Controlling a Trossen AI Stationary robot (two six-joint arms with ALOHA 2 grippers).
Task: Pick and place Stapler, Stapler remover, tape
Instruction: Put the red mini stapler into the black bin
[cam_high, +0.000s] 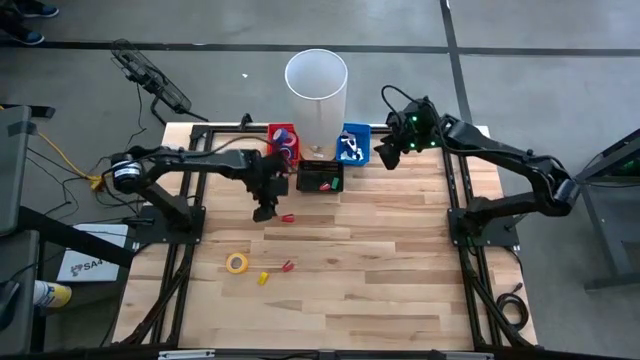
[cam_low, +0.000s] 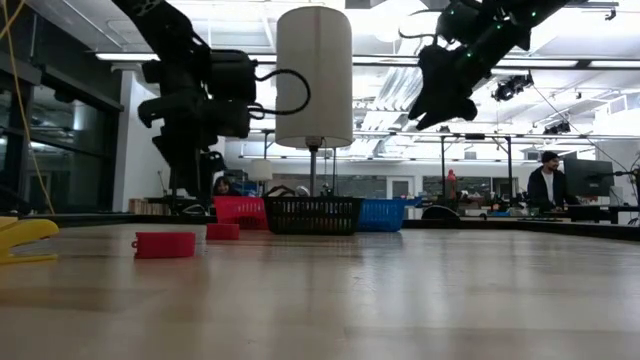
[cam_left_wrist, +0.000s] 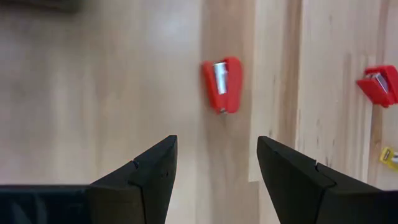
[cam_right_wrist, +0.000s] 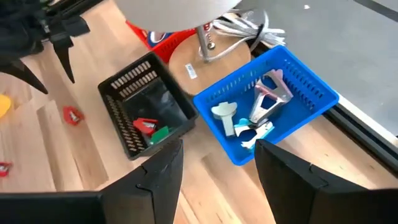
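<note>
A: Right, red stapler first. It lies flat on the table, just beside the left gripper, which hovers above it with jaws apart and nothing between them.

B: Where on the table?

A: From the table's middle in the high view, about 10 o'clock, just short of the black basket. The stapler sits ahead of the fingers, not yet between them.

B: So how to do the pick well?

A: My call: slide forward till the stapler is centred in the gap, turn the wrist so the pads meet its long sides, drop straight down, then close. It's small and low, so closing too high could just clip the top.

B: Other red one?

A: A second red stapler lies off toward 6 o'clock from the first in the high view, well apart. Near it a yellow piece, and the yellow tape around 8 o'clock from table centre.

B: Bins?

A: Red bin, black basket, blue bin in a row at 12 o'clock, around the lamp. Black basket already holds a red and a green item, so likely staplers go there.

B: Right arm?

A: Right gripper waits up just right of the blue bin, jaws apart, empty.
</note>
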